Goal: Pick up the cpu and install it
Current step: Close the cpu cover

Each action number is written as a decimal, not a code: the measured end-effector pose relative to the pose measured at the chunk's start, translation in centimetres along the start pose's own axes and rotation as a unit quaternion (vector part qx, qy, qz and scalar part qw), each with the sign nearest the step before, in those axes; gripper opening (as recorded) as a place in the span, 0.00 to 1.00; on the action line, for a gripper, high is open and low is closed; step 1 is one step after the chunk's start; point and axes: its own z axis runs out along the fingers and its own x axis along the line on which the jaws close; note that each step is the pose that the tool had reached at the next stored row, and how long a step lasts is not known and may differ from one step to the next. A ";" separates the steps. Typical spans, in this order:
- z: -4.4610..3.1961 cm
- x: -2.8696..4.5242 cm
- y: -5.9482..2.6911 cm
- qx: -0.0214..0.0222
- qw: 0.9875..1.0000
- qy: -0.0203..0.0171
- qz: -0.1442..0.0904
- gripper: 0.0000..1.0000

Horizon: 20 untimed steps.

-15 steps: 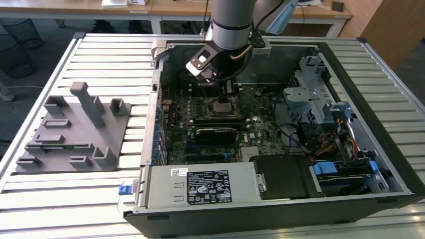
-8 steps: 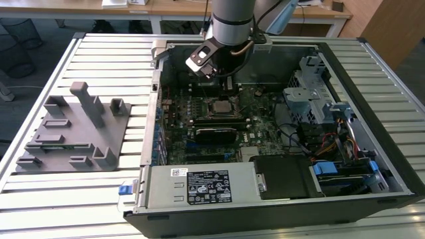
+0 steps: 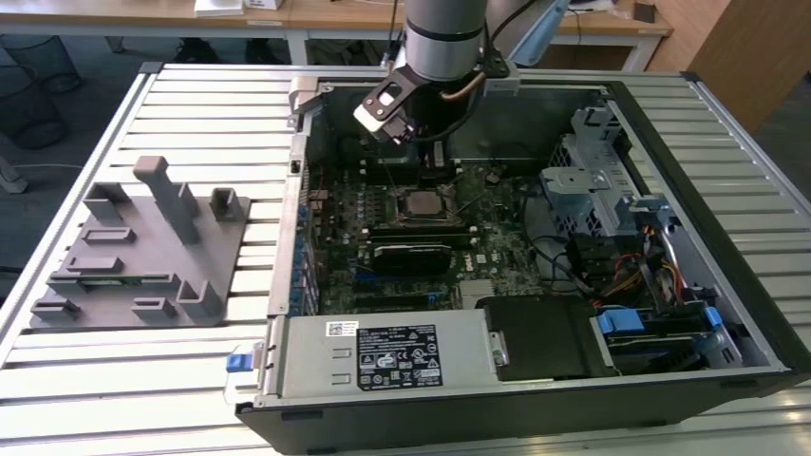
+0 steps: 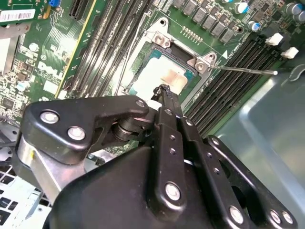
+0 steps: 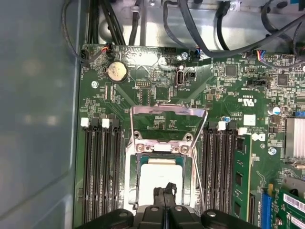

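Your gripper [image 4: 164, 91] hangs just above the cpu [image 4: 155, 71], fingers [image 4: 167, 107] pressed together on nothing (it lies flat in the socket [image 4: 159, 37], plate [image 5: 169, 110] lifted, so it looks placed)

pc case [image 3: 507, 423], grey fixture tray [image 3: 127, 283]

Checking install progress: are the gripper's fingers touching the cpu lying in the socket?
Cannot tell. In the second wrist view the shut fingers overlap the edge of the cpu, and the camera looks along them, hiding any contact or gap.
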 end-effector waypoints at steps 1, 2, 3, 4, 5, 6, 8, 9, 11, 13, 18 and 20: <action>-0.14 0.00 -0.01 0.000 1.000 0.000 0.000 0.11; -0.29 0.00 -0.02 0.000 1.000 0.000 0.000 0.11; -0.48 -0.01 -0.02 0.000 1.000 0.000 0.000 0.11; -0.65 -0.01 -0.02 0.000 1.000 0.000 0.000 0.11; -0.85 -0.01 -0.03 -0.001 1.000 0.000 0.000 0.11; -1.04 -0.01 -0.03 -0.001 1.000 0.000 0.000 0.11; -1.41 -0.02 -0.03 -0.001 1.000 0.000 0.000 0.11; -1.56 -0.02 -0.03 -0.001 1.000 0.000 0.000 0.11; -1.60 -0.06 -0.04 -0.001 1.000 0.000 0.000 0.11; -1.61 -0.25 -0.04 -0.001 1.000 0.000 0.000 0.11; -1.61 -0.89 -0.06 -0.001 1.000 0.000 0.000 0.11; -1.77 -0.91 -0.06 -0.001 1.000 0.000 0.000 0.11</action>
